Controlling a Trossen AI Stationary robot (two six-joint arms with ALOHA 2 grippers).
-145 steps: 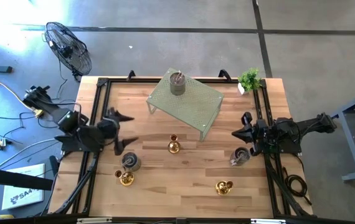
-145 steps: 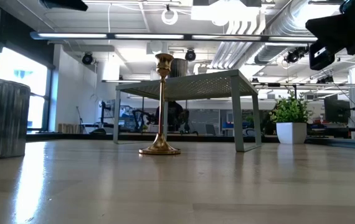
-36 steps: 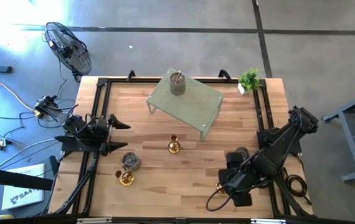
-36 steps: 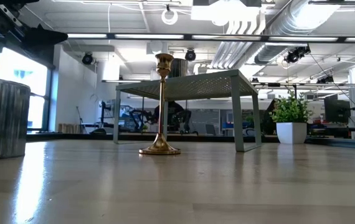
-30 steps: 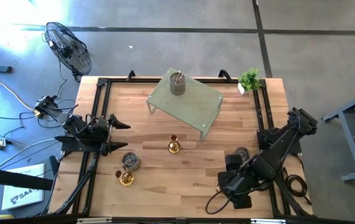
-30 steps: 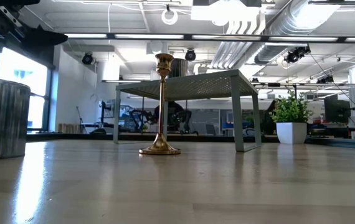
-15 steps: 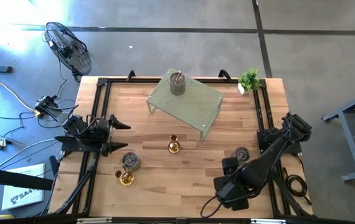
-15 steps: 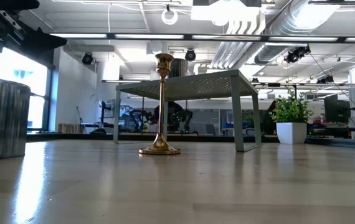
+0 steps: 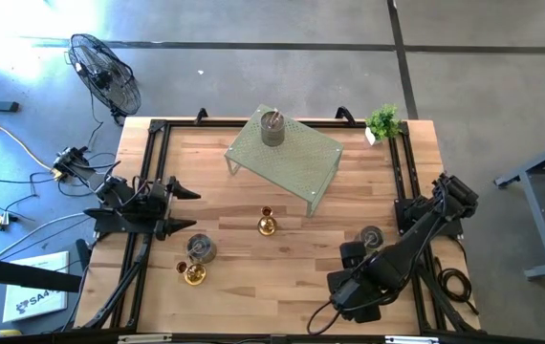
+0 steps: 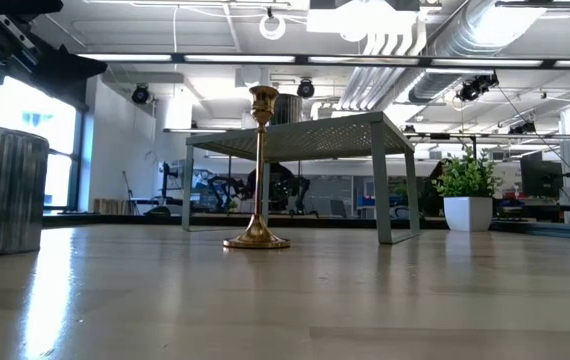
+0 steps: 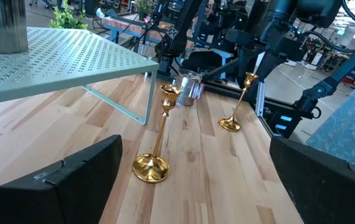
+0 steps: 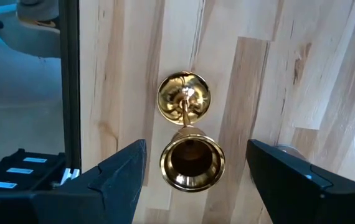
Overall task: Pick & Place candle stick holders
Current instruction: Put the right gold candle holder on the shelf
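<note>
My right gripper (image 12: 193, 171) hangs with fingers spread wide straight above a gold candle stick holder (image 12: 185, 127) standing at the lower right of the table (image 9: 282, 258), while my left gripper (image 9: 179, 201), also open, waits at the left edge.

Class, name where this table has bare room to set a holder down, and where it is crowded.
Free: the rack top beside the grey cup, and the boards between the centre gold holder and the plant. Crowded: the near-left corner by the left gripper.
</note>
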